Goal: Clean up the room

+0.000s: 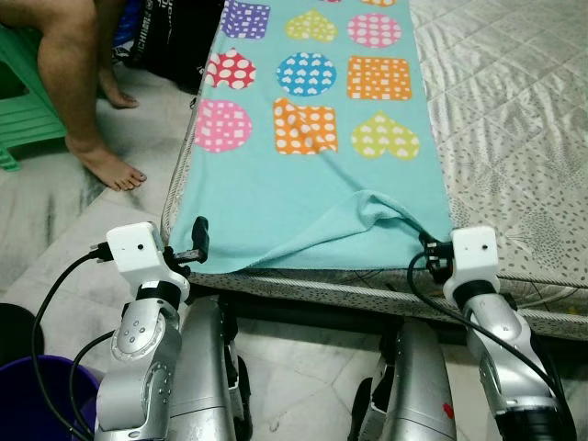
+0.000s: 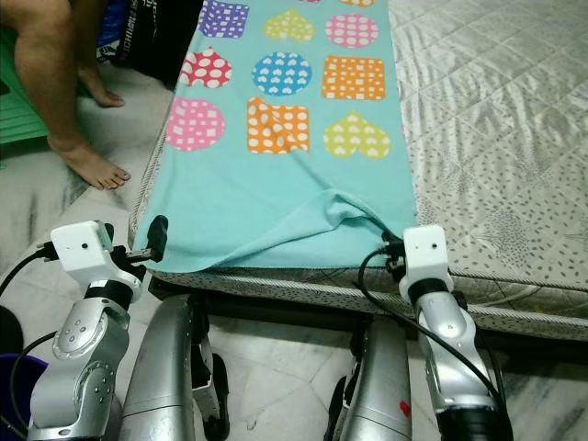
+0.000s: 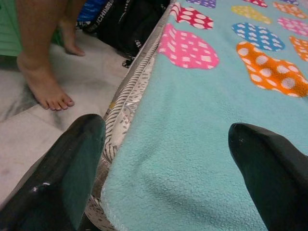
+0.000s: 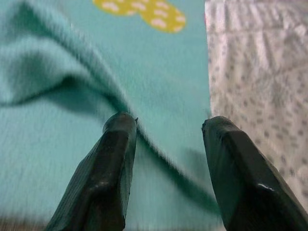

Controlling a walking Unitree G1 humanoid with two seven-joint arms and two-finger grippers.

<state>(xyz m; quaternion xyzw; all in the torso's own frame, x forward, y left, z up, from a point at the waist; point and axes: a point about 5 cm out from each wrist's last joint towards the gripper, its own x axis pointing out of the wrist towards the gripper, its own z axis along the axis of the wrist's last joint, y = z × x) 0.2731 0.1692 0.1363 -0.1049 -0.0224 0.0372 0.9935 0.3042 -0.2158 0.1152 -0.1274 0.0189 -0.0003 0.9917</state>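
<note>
Your teal blanket [image 1: 312, 175] with coloured shapes lies flat along the mattress [image 1: 514, 119] edge, its near right corner rumpled. Both your left gripper [image 3: 163, 168] and right gripper [image 4: 166, 159] sit spread at its near corners. A person's bare feet [image 1: 106, 165] stand on the marble floor [image 1: 55, 230] to your left.
</note>
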